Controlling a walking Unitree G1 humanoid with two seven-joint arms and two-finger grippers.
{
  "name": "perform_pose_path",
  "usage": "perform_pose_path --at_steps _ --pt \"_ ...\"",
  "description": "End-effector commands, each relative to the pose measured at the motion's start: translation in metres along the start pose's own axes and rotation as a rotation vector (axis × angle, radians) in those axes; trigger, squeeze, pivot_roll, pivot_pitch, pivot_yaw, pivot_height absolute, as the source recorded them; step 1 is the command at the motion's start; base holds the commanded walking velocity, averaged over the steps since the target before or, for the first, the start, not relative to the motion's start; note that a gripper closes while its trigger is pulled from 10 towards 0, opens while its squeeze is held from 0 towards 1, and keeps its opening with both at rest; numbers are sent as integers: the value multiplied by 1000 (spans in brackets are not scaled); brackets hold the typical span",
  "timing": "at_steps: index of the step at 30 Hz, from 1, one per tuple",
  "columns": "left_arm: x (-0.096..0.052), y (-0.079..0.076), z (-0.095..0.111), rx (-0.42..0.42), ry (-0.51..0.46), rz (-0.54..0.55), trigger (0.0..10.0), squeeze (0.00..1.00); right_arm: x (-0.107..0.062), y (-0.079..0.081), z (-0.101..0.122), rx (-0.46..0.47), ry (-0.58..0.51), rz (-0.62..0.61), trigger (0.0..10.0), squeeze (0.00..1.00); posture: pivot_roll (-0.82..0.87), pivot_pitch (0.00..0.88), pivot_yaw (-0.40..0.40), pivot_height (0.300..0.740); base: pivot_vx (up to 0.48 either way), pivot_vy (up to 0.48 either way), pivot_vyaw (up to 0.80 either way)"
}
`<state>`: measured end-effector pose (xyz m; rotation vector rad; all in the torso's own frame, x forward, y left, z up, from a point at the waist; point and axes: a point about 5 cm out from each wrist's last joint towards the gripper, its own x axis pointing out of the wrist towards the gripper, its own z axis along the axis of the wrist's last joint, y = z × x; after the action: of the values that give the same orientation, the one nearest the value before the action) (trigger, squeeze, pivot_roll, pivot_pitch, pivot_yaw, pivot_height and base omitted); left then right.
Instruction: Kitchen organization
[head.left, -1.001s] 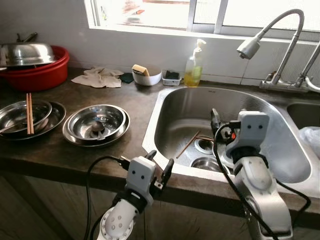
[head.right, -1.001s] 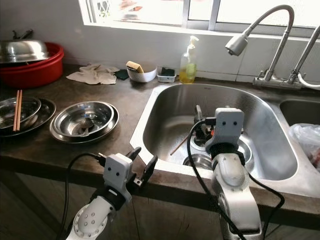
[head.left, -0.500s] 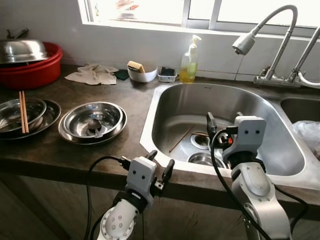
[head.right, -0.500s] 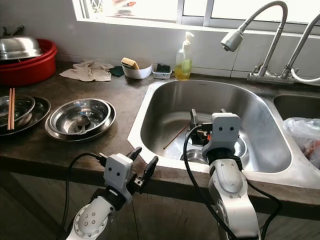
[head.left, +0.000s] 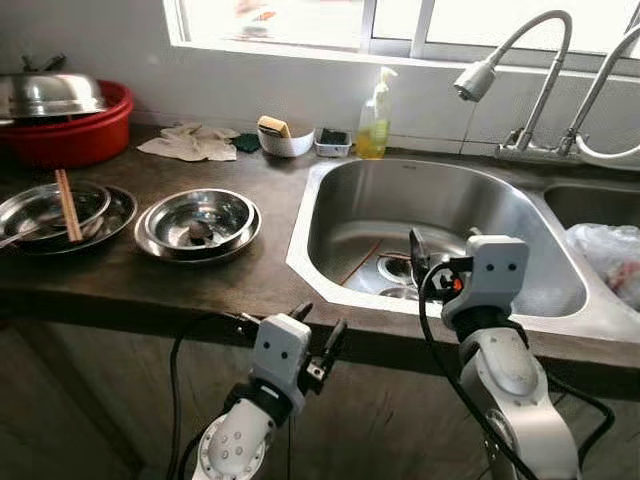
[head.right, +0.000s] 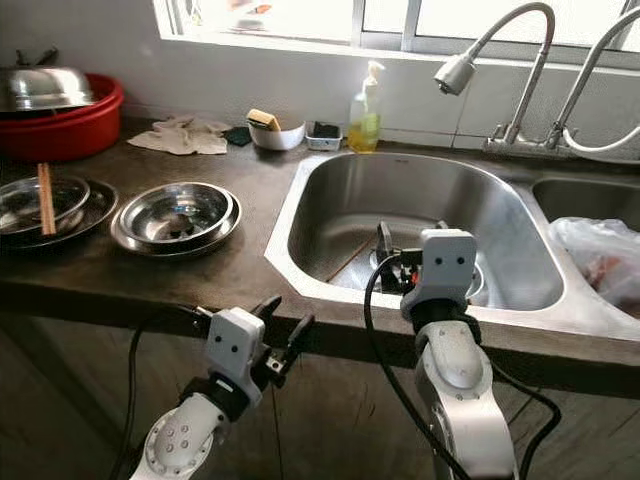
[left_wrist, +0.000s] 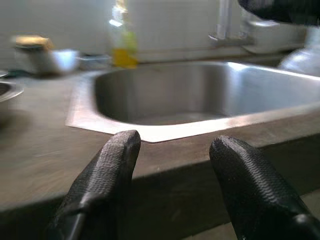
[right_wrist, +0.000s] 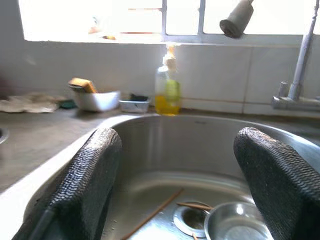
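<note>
A steel sink (head.left: 330, 205) is set into the dark counter (head.left: 230, 285). In its basin lie brown chopsticks (right_wrist: 152, 215) and a small steel bowl (right_wrist: 235, 225) beside the drain. My right gripper (right_wrist: 182, 145) is open and empty, level with the sink's front rim and facing into the basin. My left gripper (left_wrist: 172, 145) is open and empty, just below the counter's front edge. Left of the sink, stacked steel plates (head.left: 198, 222) hold a bowl. Further left, another steel stack (head.left: 45, 205) carries chopsticks (head.left: 68, 190).
A red basin (head.left: 75, 140) with a steel lid stands at the back left. Along the wall are a cloth (head.left: 190, 147), a white bowl with a sponge (head.left: 285, 140), a soap bottle (head.left: 376, 118) and a faucet (head.left: 480, 75). A plastic bag (head.left: 610, 260) sits at the right.
The whole view has shifted: the counter edge sits higher and more cabinet front shows. My right gripper has come from over the basin back to the sink's front rim. Both stay open.
</note>
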<state>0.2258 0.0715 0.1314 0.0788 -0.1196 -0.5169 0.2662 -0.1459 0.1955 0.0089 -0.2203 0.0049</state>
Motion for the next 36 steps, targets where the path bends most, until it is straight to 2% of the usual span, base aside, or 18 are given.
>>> perform_pose_path --at_steps 1,11,17,28,33,36 --pt "0 -3 0 -7 5 -11 10000 0 1 2 3 7 -14 12 10000 0 -3 0 -52 740 -322 0 0" --pt "0 -3 -1 -3 7 -6 10000 0 1 7 3 26 -13 42 10000 0 0 0 -52 740 -316 0 0" --pt "2 -1 -2 5 15 15 10000 0 1 10 4 27 -15 68 10000 0 -3 0 -53 740 0 0 0" --pt "3 6 -2 28 21 64 10000 0 3 10 4 29 -18 77 10000 0 -1 0 -56 740 0 0 761" --pt "3 11 -3 63 31 96 10000 0 5 10 5 30 -21 76 10000 0 -1 0 -56 740 111 0 800" --pt "3 14 -4 66 35 114 10000 0 7 10 5 23 -17 82 10000 0 -2 0 -55 740 306 0 0"
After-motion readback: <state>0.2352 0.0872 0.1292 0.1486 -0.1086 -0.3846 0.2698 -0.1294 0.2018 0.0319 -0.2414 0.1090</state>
